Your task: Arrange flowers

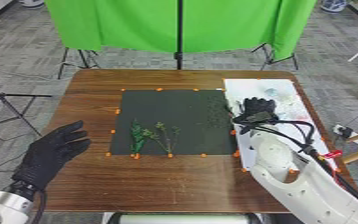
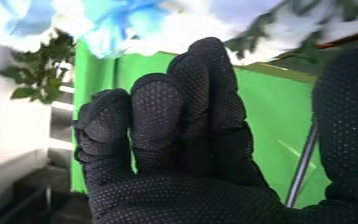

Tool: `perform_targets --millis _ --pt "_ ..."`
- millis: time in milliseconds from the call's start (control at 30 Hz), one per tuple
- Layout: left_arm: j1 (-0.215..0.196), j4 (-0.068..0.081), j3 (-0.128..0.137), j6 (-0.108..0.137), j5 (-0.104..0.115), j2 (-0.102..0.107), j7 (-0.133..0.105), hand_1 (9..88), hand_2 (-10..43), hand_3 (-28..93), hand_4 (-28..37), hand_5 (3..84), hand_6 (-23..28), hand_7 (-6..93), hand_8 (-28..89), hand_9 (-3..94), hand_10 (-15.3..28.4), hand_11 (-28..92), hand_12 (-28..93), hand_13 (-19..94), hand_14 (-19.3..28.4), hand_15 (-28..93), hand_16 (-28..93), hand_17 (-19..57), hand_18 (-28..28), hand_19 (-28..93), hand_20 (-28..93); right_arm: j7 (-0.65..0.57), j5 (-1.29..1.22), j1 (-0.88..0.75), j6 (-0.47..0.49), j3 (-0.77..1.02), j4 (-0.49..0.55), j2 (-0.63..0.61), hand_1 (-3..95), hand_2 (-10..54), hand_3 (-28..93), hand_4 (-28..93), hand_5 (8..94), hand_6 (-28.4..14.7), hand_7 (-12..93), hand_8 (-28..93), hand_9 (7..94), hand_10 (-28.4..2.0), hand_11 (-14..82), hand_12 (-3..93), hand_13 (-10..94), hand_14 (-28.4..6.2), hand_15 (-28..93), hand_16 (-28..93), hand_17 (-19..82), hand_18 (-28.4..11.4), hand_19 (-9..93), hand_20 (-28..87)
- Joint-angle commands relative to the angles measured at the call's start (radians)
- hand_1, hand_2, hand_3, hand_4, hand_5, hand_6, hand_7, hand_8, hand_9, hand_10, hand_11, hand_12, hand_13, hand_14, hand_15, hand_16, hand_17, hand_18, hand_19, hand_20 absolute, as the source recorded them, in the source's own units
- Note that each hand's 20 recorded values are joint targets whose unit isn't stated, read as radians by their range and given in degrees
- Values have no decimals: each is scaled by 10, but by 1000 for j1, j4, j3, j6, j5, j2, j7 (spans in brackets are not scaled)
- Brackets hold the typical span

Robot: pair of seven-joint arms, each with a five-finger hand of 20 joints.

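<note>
Likely the picking step: right hand (image 1: 258, 106) hovering over the white sheet (image 1: 245, 87), far right.
Head view: leafy stem (image 1: 136, 138) and thin sprig (image 1: 165, 139) lying side by side on the dark mat (image 1: 171, 112), near edge; left hand (image 1: 47, 150) waiting near left, fingers loosely straight. Right wrist view: fingers extending close together, thumb standing wide, no grip showing; blue and white flowers (image 2: 129, 25) sitting beyond fingertips. Next move probably calling for pinching one stem, carrying it left.

Soft, even light covered the brown rectangular wooden table (image 1: 158, 185); in the right wrist view, bright glare washed out the ruffled blue and white petals (image 2: 127, 25).
</note>
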State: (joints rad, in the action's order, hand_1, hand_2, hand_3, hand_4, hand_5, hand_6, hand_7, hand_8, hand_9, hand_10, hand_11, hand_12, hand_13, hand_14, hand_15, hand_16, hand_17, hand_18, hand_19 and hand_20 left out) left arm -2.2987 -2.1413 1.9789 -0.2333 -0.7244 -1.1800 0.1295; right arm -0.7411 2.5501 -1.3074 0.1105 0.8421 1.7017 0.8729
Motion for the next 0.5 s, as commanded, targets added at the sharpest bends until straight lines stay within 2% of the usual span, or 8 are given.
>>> perform_targets --millis 33,300,433,467,500 --pt "-12 3 -1 0 -6 -5 7 246 11 756 -283 328 54 282 -144 282 140 375 136 220 165 558 -65 -95 232 552 92 -14 -42 18 10 0 -21 -1 270 -95 755 -283 534 -48 545 -208 607 -135 608 351 604 -109 791 333 342 -197 919 392" --pt "-16 2 -1 -1 -8 -8 6 245 11 757 -283 328 53 282 -145 283 141 376 136 221 166 560 -64 -95 232 552 92 15 -106 34 54 0 -67 21 285 -95 753 -283 537 -45 542 -211 615 -131 605 351 609 -106 785 339 343 -195 920 389" --pt "-13 5 -4 -3 -7 -7 7 246 11 757 -283 328 53 283 -144 283 141 376 136 220 166 560 -64 -95 232 552 91 43 -113 32 87 -13 -85 26 363 -95 730 -282 576 -21 544 -214 654 -114 598 347 645 -93 776 337 355 -195 923 390" --pt "-12 5 -5 -1 -8 -8 6 246 11 756 -283 328 53 282 -145 283 141 375 136 221 166 559 -65 -95 232 552 91 57 -124 28 97 -13 -87 26 386 -95 705 -282 580 -19 540 -145 659 -112 596 349 652 -90 773 341 357 -193 922 394" --pt "-13 5 -5 -2 -8 -10 7 246 11 756 -283 328 53 282 -145 283 141 375 136 221 166 559 -65 -95 232 552 91 64 -139 26 115 -13 -90 29 452 -95 618 -283 588 -15 551 -42 682 -103 587 360 666 -85 769 348 363 -194 922 401"
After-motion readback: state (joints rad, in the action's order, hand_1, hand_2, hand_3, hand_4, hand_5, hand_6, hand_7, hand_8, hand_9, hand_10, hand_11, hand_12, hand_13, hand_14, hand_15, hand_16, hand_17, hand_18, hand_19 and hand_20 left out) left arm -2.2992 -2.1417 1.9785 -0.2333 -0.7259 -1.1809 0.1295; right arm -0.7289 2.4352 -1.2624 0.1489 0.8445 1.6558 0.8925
